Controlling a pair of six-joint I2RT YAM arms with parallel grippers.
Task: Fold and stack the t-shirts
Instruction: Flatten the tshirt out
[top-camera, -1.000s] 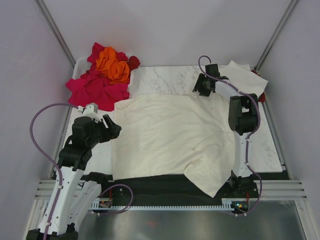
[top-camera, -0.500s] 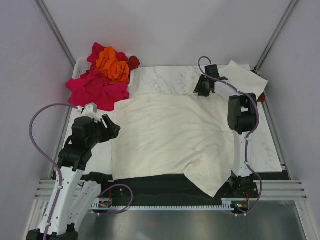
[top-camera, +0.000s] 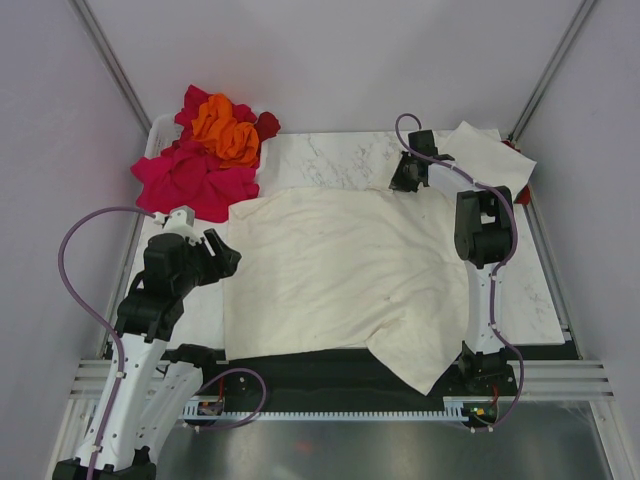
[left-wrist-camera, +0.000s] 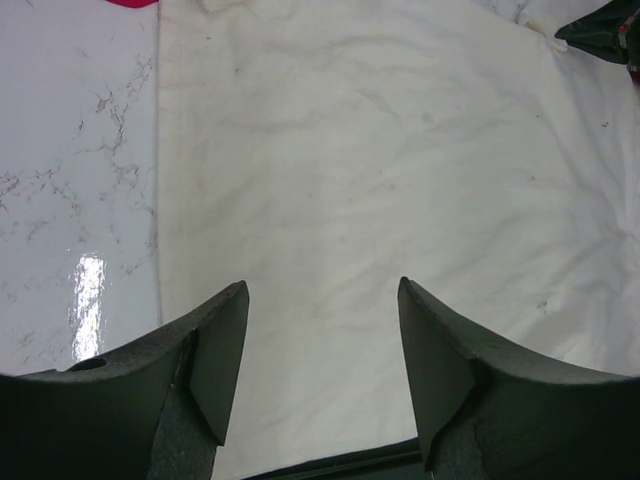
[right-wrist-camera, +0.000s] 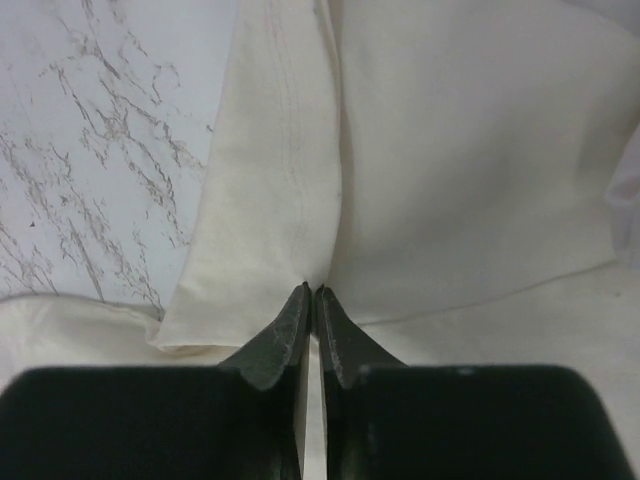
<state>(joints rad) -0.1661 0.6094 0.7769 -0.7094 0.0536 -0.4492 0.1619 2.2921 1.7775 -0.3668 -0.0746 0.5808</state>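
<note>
Cream tee (top-camera: 340, 270): spread wide and mostly flat on the marble table (top-camera: 330, 150), lightly creased. Its near right corner flops over the table's dark front edge.

Right pincer (right-wrist-camera: 312, 292): fingers clenched almost together on a raised fold at the tee's far right corner, beside a stitched hem. Cloth runs ahead of the tips and off to their right; bare marble lies to their left.

Left pincer (left-wrist-camera: 322, 295): released, jaws wide, nothing between them. The tee's left edge lies below and ahead of it, with marble to its left.

Pile (top-camera: 215, 150) of pink, orange and dark red tees: heaped well beyond the left pincer. Second cream tee (top-camera: 490, 155): to the right of the right pincer.
</note>
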